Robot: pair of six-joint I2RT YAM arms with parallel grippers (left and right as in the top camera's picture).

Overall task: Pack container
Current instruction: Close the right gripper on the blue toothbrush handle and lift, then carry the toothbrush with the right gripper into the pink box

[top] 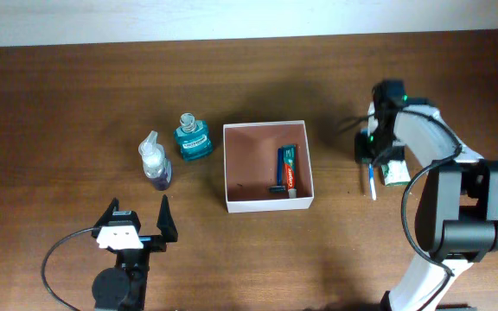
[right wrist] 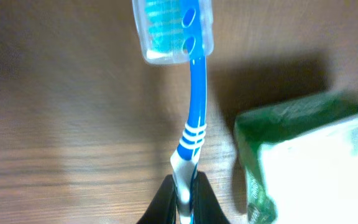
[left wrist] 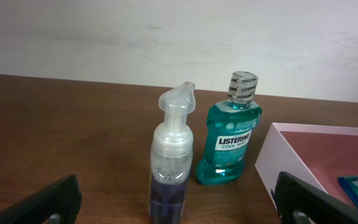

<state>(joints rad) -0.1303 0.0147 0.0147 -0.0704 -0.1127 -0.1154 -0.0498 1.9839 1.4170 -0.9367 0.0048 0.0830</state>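
Note:
The container (top: 249, 164), a shallow square box with white walls and a pinkish-brown inside, sits mid-table with a toothpaste tube (top: 287, 168) lying in its right half. To its right, my right gripper (top: 372, 164) is shut on the handle of a blue and white toothbrush (top: 371, 184). In the right wrist view the toothbrush (right wrist: 194, 93) is pinched between the black fingers of the right gripper (right wrist: 184, 196), its capped head pointing away. Near the front left, my left gripper (top: 137, 216) stands open and holds nothing. In its view the left gripper (left wrist: 179, 202) faces a pump bottle (left wrist: 171, 162).
A clear pump bottle (top: 156, 164) with purple liquid and a teal mouthwash bottle (top: 192, 138) stand left of the container. The container's white wall (left wrist: 278, 155) shows in the left wrist view. A green and white packet (top: 395, 173) lies right of the toothbrush, the same packet (right wrist: 309, 162) close beside the handle.

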